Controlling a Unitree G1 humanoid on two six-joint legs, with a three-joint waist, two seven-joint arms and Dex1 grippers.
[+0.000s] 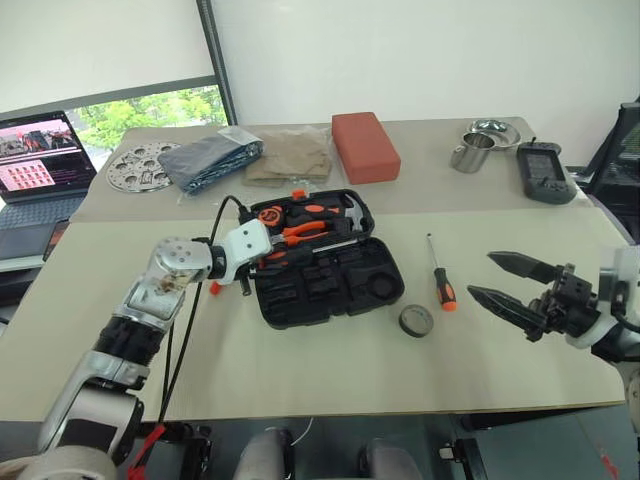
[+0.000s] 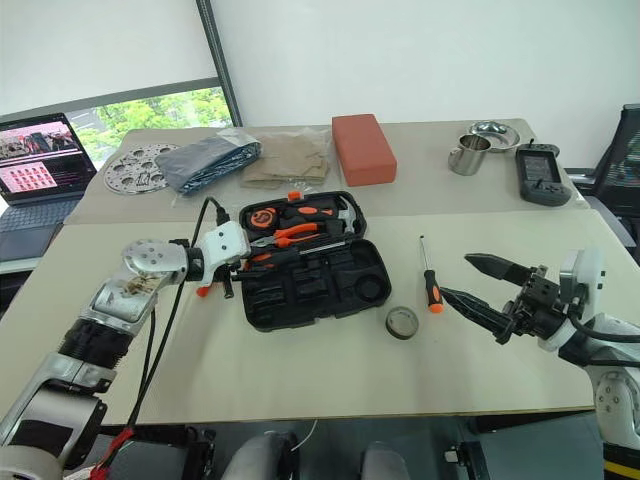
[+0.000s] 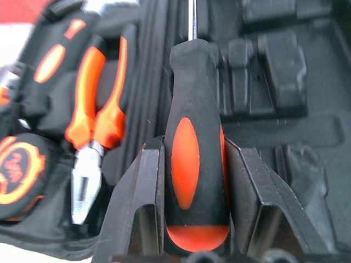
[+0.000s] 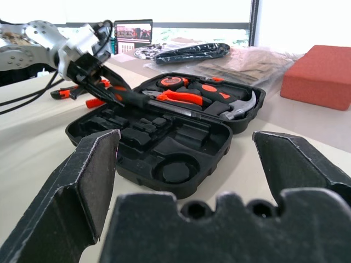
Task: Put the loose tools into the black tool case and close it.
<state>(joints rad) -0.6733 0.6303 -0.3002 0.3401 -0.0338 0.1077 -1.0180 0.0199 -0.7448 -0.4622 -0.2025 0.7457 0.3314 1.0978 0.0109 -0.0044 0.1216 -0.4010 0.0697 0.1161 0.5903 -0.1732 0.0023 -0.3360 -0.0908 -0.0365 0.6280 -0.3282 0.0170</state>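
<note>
Nearest, the right gripper (image 1: 500,278) hangs over the pale table (image 1: 330,370) at the right with its two black fingers spread wide and nothing between them, well apart from the case. Just beyond it lie two tools not yet packed: a small dark grey tape roll (image 1: 416,320) near the case's front corner, and a grey-shafted screwdriver with an orange-and-black handle (image 1: 439,275) lying lengthwise to the roll's right.

Further in, the black moulded-plastic tool case (image 1: 330,285) lies open flat. Its nearer half shows mostly empty shaped slots, including a round recess that I judge is meant for the roll. Over its left edge the left gripper (image 3: 192,186) is clamped on the handle of a second orange-and-black screwdriver (image 3: 194,159), shaft pointing across the slots; it looks about to be seated, not yet released. On the table behind that arm lie more orange-and-black pieces (image 4: 74,94), too hidden to name.

The far half already holds orange-handled pliers (image 1: 305,231), a round orange tape measure (image 1: 270,214) and a hammer (image 1: 350,212).

By my reckoning the job is under way: one screwdriver in hand, several tools still out, lid still open.
</note>
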